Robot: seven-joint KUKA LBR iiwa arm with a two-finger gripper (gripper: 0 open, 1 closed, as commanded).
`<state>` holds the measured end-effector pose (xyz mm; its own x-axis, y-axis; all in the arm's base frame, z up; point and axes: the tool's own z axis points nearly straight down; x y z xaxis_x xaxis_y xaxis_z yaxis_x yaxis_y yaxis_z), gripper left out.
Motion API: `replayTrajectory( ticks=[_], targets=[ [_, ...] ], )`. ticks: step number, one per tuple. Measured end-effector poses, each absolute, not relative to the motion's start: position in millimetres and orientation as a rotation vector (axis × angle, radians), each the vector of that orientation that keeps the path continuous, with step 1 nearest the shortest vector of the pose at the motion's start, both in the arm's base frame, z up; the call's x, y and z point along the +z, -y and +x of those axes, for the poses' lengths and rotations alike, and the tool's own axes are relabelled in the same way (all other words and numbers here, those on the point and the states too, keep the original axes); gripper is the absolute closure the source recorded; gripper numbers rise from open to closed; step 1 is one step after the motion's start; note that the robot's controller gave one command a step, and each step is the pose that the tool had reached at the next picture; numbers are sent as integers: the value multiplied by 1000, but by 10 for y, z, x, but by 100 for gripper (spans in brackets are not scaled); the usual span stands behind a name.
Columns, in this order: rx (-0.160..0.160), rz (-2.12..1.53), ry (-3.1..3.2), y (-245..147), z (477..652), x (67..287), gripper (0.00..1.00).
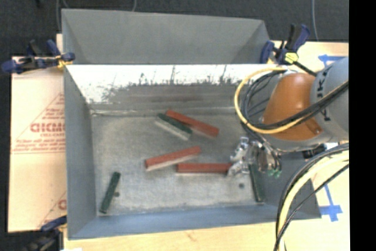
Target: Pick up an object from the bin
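My gripper (241, 157) hangs low at the right side of the bin, under the arm's orange cover. Its metal tip is at the right end of a flat red bar (202, 168) lying on the bin floor; whether it touches the bar I cannot tell. Just below and right of the gripper a dark green bar (257, 185) lies close to the right wall. A second red bar (173, 158) lies slanted to the left of the first.
Further back lie a third red bar (192, 124) and a green-and-white bar (174, 126), side by side. Another dark green bar (110, 191) rests near the front left corner. The arm and its cables cover the bin's right edge.
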<state>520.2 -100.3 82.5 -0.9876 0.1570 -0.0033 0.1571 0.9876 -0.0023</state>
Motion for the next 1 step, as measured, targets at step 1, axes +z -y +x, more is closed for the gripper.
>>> replayTrajectory(
  ticks=[1],
  targets=[
    [-2,197,-3124,1101,5210,2507,100]
  ],
)
